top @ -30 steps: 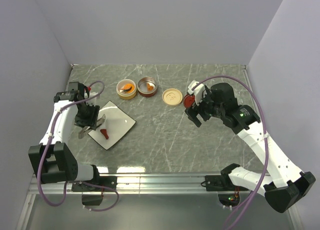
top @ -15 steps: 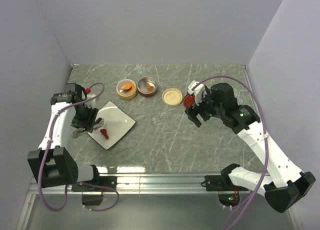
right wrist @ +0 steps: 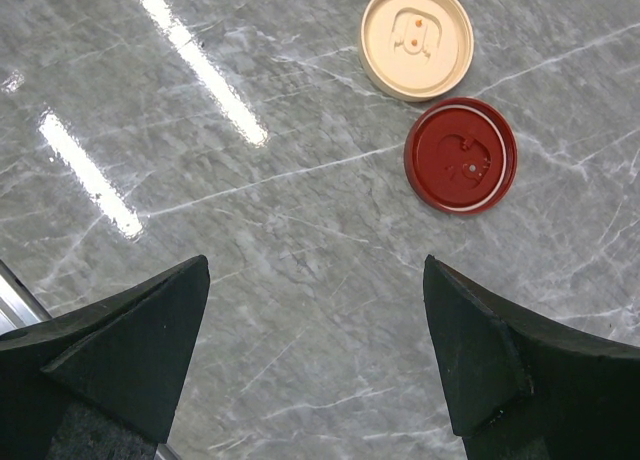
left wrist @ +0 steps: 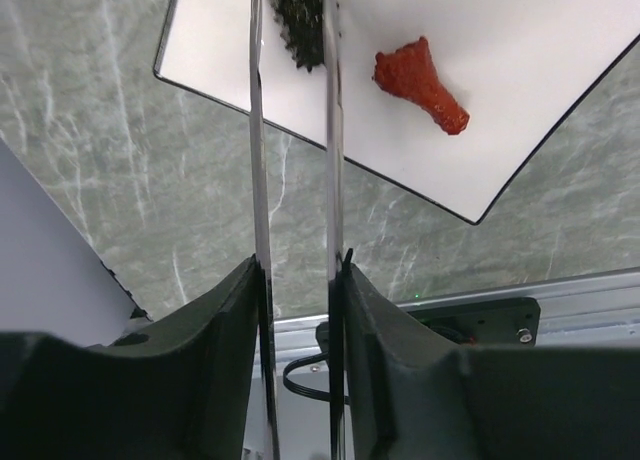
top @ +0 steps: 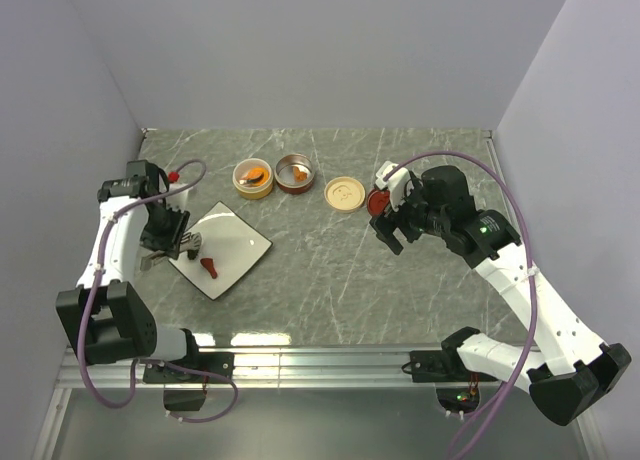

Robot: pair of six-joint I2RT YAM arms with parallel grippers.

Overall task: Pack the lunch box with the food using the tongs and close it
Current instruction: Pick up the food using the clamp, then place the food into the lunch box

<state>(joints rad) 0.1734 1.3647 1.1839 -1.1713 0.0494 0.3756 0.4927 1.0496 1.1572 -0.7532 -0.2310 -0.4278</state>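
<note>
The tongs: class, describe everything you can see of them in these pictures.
The tongs are two thin, shiny silver metal arms running almost parallel with a narrow gap. The left gripper clamps them from both sides. They reach over a corner of the white plate, with the dark brown food piece between them. The red wedge lies beside them, apart. Their tips and joined end are out of frame only in the left wrist view.

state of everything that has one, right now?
left gripper, shut on the tongs
right gripper, open, empty
tongs, squeezed around the dark brown piece
cream tub, open, orange food inside
dark red tub, open
cream lid, off, lying flat
dark red lid, off, lying flat
</note>
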